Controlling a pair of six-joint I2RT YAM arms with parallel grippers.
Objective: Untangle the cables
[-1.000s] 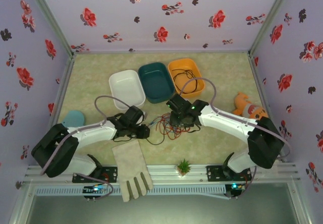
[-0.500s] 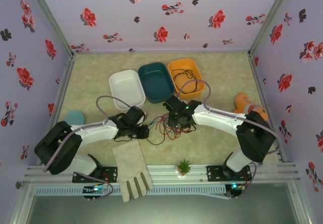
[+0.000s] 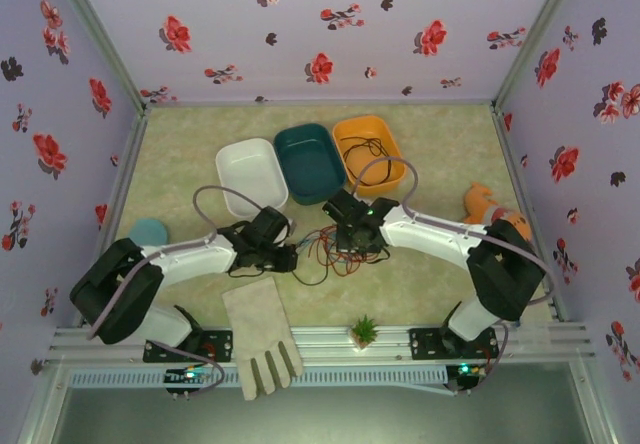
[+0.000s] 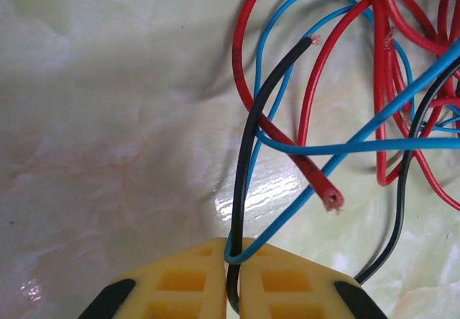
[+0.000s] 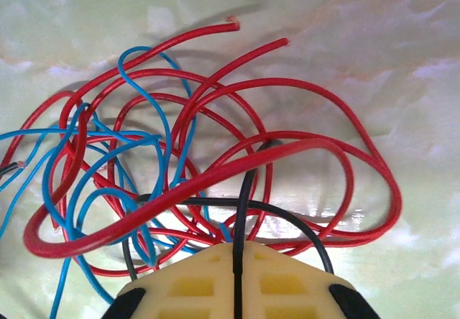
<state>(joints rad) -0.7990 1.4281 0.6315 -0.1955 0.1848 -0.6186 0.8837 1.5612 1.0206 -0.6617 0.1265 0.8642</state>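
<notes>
Black cable [image 4: 241,161] pinched by left pincer [image 4: 233,261] | right pincer [image 5: 237,258] clenched on black cable | red cable [image 4: 305,172], blue cable [image 4: 359,146] tangled

The top view looks down from above the near edge over the whole surface [image 3: 180,159]; both wrist views face it closely. All share the cables [image 3: 328,250].

The tabletop [image 3: 180,154] lies bare along its far edge and in both far corners. A white bin [image 3: 250,176], teal bin [image 3: 308,162] and orange bin [image 3: 391,170] bar the middle in a row. Just nearer, the cables [image 3: 325,252] sprawl between the left arm [image 3: 190,259] and right arm [image 3: 430,236]. A glove [image 3: 262,336] and small plant [image 3: 364,330] crowd the near edge; a stuffed toy [image 3: 488,214] flanks the right edge, a teal disc [image 3: 148,232] the left.
</notes>
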